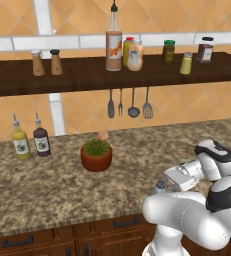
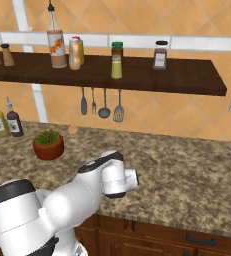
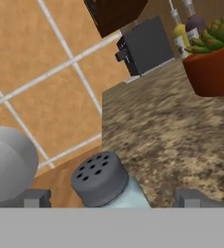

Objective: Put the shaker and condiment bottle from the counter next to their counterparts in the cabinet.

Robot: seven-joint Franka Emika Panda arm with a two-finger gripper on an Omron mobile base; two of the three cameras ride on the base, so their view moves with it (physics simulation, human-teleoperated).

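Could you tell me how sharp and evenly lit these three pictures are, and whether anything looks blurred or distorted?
Left base view: flat, even light, soft shadow under the cabinet. Right base view: much the same, no glare on the counter. Hand view: tilted, the counter's speckle smeared; the shaker looms large between the open claw.

Arm folded low, elbow bulked out in front of base, forearm reaching fwd, wrist bent sideways. Gripper (image 3: 113,201) jaws wide apart, one fingertip (image 3: 36,198) each side of centre, nothing clamped btwn them.
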